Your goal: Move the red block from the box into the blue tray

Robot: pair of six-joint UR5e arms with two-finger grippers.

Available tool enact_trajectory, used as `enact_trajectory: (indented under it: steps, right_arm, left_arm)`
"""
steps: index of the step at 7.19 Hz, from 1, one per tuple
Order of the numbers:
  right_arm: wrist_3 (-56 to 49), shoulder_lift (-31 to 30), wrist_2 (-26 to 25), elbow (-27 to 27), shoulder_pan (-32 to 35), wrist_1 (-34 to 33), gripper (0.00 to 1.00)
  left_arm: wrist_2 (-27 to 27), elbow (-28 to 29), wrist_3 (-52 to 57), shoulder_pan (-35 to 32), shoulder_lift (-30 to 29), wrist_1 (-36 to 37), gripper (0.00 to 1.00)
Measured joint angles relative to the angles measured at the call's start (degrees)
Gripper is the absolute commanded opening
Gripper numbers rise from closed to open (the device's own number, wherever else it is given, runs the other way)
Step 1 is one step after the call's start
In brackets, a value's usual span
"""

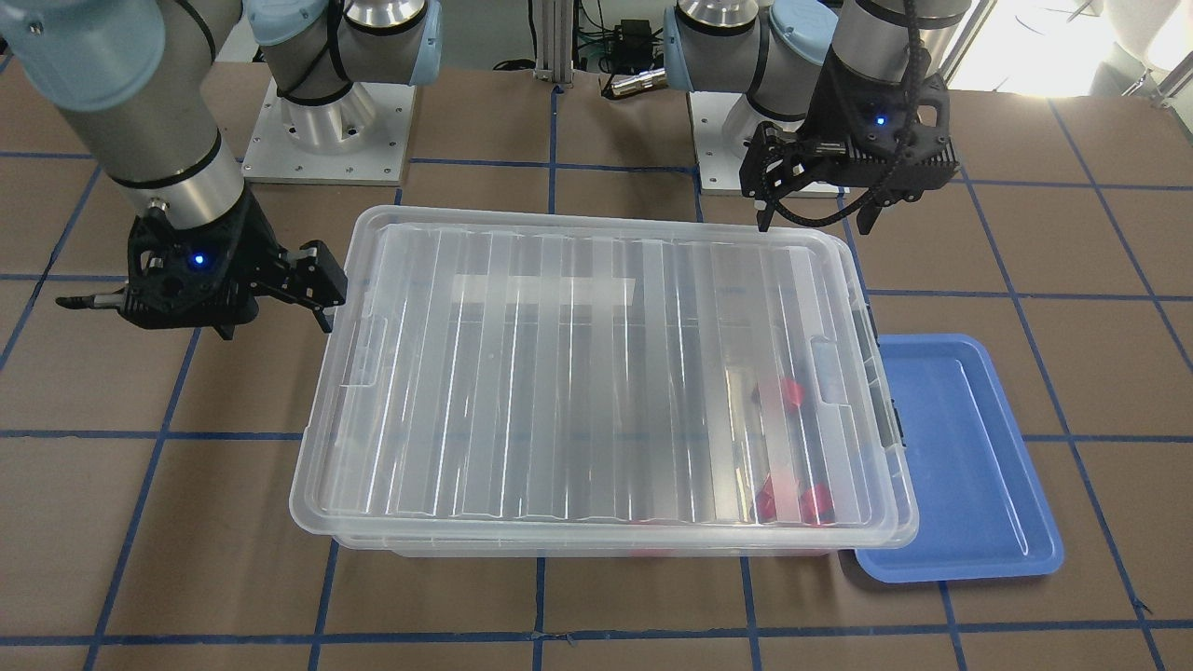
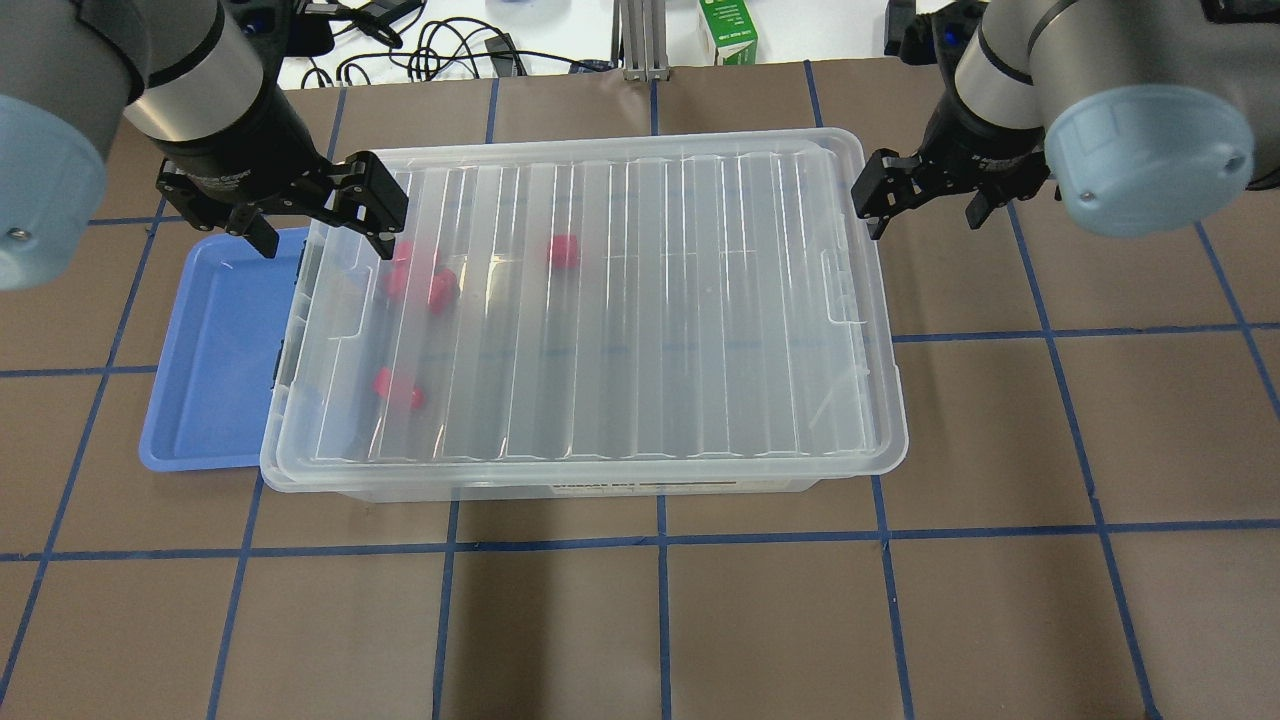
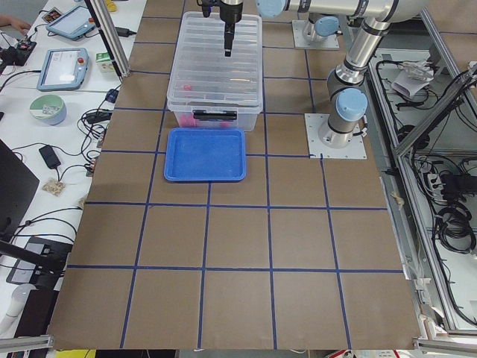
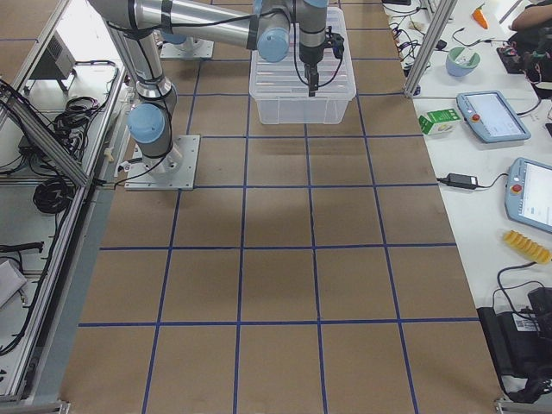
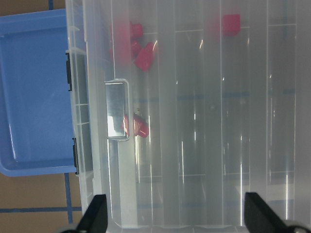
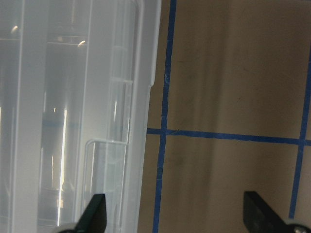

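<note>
The box [image 2: 590, 310], a clear bin, stands mid-table with its ribbed lid closed. Several red blocks show blurred through the lid near its tray end, one of them [image 2: 398, 388] close to the front; the left wrist view shows several [image 5: 144, 58]. The blue tray [image 2: 215, 350] lies empty against that end, partly under the lid's rim. My left gripper [image 2: 325, 225] is open and empty above the box's far corner by the tray; it shows too in the left wrist view [image 5: 177, 216]. My right gripper [image 2: 928, 212] is open and empty just past the box's other end, over the table.
A green carton [image 2: 728, 30] and cables lie beyond the table's far edge. The arms' base plates [image 1: 326, 140] sit behind the box. Black latches [image 5: 69, 77] on the box face the tray. Brown table with blue tape lines surrounds the box.
</note>
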Motion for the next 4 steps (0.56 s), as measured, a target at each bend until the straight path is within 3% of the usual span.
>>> enact_trajectory:
  steps: [4]
  right_arm:
    - [-0.2,2.4,2.3,3.3,-0.3,-5.3,1.00]
  left_arm:
    - [0.1,-0.7,0.0,0.0,0.2,0.1,1.00]
